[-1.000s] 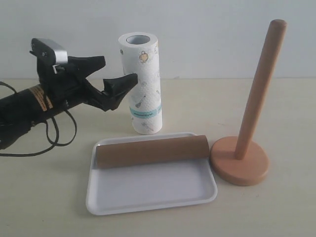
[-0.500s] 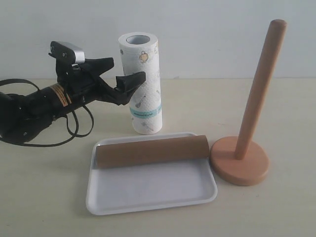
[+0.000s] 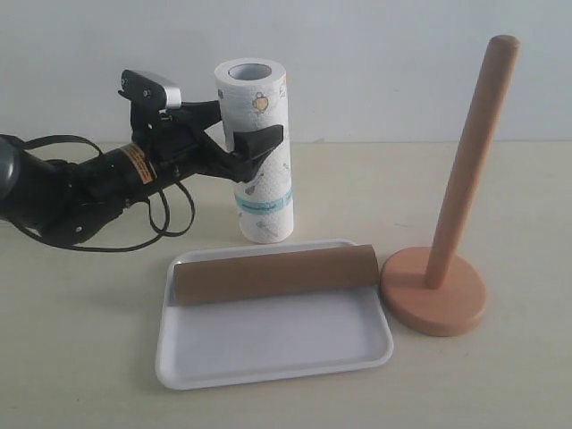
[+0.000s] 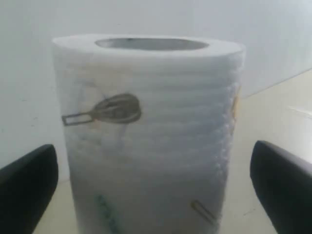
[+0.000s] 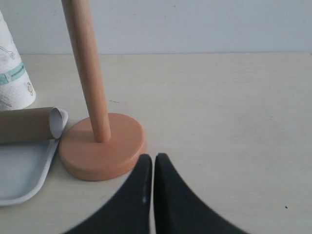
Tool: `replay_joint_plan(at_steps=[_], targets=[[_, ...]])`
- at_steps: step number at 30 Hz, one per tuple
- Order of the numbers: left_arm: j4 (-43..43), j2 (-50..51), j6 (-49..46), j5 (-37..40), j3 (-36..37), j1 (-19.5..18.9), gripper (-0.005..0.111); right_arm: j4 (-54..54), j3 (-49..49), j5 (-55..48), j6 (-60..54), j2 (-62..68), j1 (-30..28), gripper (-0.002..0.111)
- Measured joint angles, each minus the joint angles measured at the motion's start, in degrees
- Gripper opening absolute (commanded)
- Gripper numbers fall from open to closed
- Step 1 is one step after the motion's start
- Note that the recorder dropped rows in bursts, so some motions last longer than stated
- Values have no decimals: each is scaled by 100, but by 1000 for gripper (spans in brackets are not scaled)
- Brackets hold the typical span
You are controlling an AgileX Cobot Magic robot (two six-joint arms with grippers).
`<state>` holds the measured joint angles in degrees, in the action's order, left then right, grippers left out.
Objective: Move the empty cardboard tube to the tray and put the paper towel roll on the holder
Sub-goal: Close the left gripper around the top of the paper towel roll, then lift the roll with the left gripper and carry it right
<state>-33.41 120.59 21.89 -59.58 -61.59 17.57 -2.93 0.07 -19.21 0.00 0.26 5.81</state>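
On one tray, one cardboard tube.

**Left wrist view:** the paper towel roll is out of focus, its printed drawings are smeared, and its lower part is cut by the frame edge. Both fingers of the left gripper are cropped.

**Right wrist view:** the frame edge removes the top of the dowel on the holder. The empty cardboard tube, the tray and the roll are each cropped. The right gripper shows only blurred fingertips.

**Exterior view:** the tube hides part of the tray. One gripper finger covers part of the roll. The left arm runs off frame.
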Motion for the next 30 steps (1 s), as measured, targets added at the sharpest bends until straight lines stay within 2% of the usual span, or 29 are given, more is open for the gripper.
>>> replay_joint_plan(at_steps=[8,11,13,15,19,30], targets=[[-10,369,11,273,-466,0,106,0,0,0,0,0,0,1],[-10,400,11,336,-535,0,98,0,0,0,0,0,0,1],[-10,400,11,346,-535,0,82,0,0,0,0,0,0,1],[-10,400,11,344,-535,0,61,0,0,0,0,0,0,1],[-21,400,11,321,-550,9,5,0,0,0,0,0,0,1],[104,243,-118,479,-554,9,4,0,0,0,0,0,0,1]])
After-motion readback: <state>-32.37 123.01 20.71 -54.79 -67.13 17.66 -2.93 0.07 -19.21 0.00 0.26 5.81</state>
